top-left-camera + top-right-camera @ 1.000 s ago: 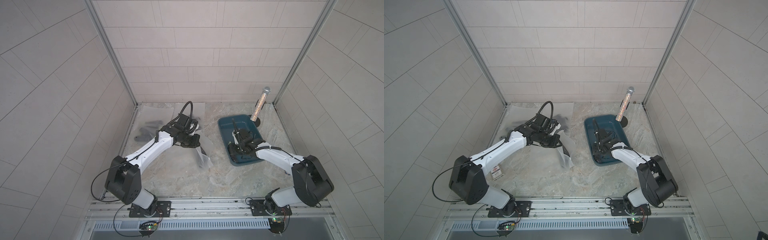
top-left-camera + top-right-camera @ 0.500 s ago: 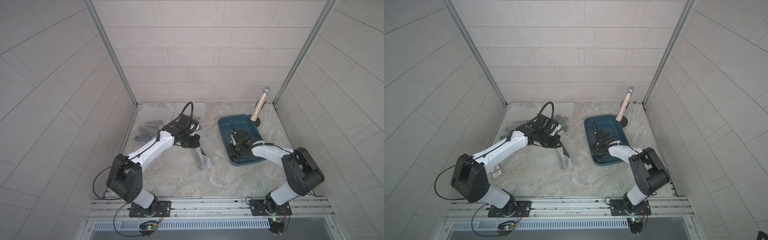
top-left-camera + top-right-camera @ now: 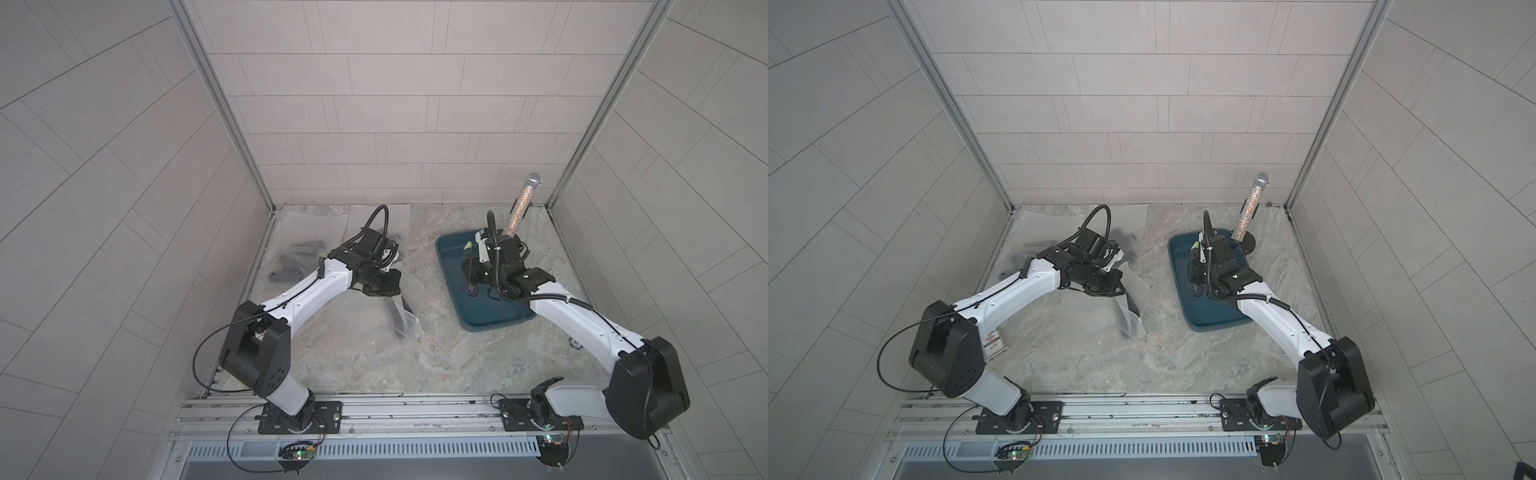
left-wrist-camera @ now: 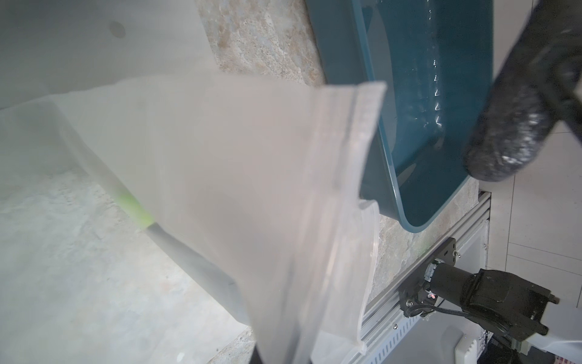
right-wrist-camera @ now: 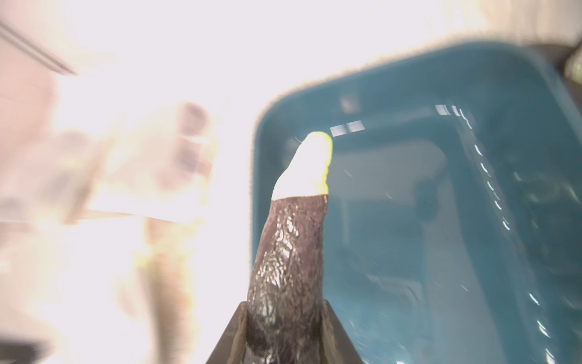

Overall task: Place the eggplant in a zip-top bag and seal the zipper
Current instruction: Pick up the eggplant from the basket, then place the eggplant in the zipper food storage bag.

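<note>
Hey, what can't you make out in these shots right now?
- Left claw: its grip on the bag is too small in both top views.
- Eggplant base: cut off by the right wrist view's edge.
- Beside the tray, right wrist view: washed out by glare.
- Dark items in far bags: blurred by plastic.

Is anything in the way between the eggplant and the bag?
Nothing visible, really. The right gripper holds the eggplant over the blue tray; between it and the bag held by the left gripper lie only the tray's wall and bare table.
</note>
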Controlling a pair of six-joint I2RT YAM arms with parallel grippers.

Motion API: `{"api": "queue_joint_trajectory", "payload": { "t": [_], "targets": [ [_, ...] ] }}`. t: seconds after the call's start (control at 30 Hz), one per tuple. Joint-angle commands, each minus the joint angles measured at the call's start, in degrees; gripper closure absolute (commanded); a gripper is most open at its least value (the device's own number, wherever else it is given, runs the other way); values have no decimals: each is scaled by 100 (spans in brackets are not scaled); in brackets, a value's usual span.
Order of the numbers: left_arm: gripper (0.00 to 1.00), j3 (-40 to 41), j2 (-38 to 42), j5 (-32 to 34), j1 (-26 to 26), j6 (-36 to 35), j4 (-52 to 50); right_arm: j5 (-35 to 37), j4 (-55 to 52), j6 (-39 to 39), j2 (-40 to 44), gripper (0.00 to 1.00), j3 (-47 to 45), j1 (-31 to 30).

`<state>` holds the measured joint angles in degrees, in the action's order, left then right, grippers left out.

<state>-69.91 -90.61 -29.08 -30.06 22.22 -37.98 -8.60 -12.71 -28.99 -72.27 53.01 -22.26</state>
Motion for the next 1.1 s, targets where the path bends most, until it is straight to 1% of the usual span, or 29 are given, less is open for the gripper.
{"api": "queue_joint_trajectory", "payload": {
  "t": [0.0,0.1,0.2,0.33,0.53,0.83,0.9,1.07],
  "targets": [
    [98,-163,-36,16,-26,1,-59,-290,1197,-365,533,71,-369,-390],
    [98,-199,-64,1,-30,36,-45,-88,2448,-590,843,72,-795,-967],
    [98,-230,-71,-57,-30,82,1,135,3276,-513,785,72,-1007,-1474],
    [98,-251,-32,-154,-21,120,46,200,4139,-469,310,72,-1154,-1903],
    [98,-230,134,-308,16,192,101,338,5346,-575,-446,74,-1489,-2171],
    [98,-23,350,-746,222,456,464,695,5740,-102,-840,74,-1693,-2573],
    [98,-12,377,-797,251,476,499,801,5770,18,-871,74,-1898,-2663],
    [98,12,412,-884,347,494,519,862,5557,160,-805,73,-1974,-2737]
  ]
}}
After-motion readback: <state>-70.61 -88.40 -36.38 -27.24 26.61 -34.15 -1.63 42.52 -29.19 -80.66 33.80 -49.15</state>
